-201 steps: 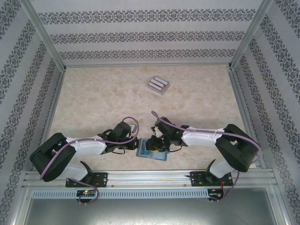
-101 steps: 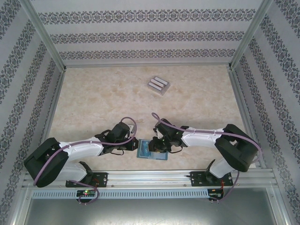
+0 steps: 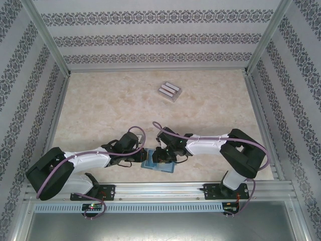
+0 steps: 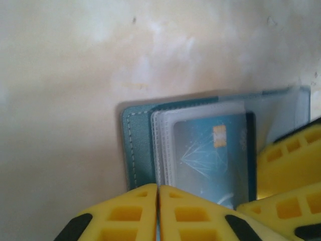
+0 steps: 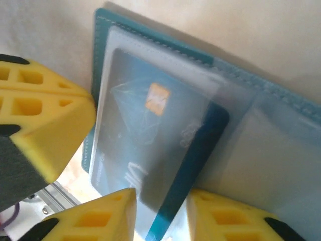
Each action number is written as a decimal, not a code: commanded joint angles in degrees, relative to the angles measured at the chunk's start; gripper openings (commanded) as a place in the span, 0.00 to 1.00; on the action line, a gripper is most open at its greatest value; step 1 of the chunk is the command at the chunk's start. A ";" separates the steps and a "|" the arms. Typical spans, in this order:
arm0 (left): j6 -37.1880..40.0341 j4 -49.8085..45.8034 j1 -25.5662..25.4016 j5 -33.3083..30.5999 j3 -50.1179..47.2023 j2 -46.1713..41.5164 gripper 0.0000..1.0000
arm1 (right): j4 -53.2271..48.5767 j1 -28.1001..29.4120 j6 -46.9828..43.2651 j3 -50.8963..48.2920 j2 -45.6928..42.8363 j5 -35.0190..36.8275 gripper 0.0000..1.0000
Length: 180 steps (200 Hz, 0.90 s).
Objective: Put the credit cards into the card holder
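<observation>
While low left claw (image 4: pixel 158 190) pinches card holder (image 4: pixel 136 145) edge, right claw (image 5: pixel 160 197) hovers open astride credit card (image 5: pixel 150 125).

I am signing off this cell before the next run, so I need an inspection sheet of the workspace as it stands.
Surface: marbled beige table.
Job's things: card holder lies open near the arm bases. A blue card sits partly inside its clear sleeve. A small grey tray with two light bars sits at the far centre.
Clutter: nothing seen.
Grippers: left gripper is shut at the holder's edge, apparently pinching it. Right gripper has its jaws apart over the blue card's near end.
Cables: purple cable loops along each arm.
Surroundings: patterned walls, aluminium frame rail.
</observation>
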 commanded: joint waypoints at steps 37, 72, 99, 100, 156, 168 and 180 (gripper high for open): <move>-2.12 -16.85 3.01 2.76 6.12 -0.62 0.27 | -16.73 -0.12 -5.05 -2.13 -15.21 11.65 0.39; -1.27 -18.65 3.21 9.21 8.59 7.19 0.39 | -28.93 1.57 -3.26 -1.72 -20.96 23.30 0.47; -2.40 -16.42 3.26 11.06 7.74 7.24 0.67 | -25.88 1.98 -0.94 -2.22 -17.99 20.23 0.55; -2.38 -16.25 3.28 11.22 7.71 7.21 0.68 | -25.54 2.00 -0.89 -2.27 -17.91 20.13 0.55; -2.72 -7.45 3.28 18.49 7.52 10.42 0.74 | -13.56 -0.94 1.70 -7.31 -15.27 15.64 0.53; -2.79 -6.08 3.30 20.03 7.87 11.85 0.71 | -8.15 -3.02 3.28 -10.40 -15.86 12.13 0.47; -3.46 -4.78 3.25 20.87 7.95 12.22 0.68 | -3.07 -3.92 3.96 -12.73 -16.58 9.70 0.42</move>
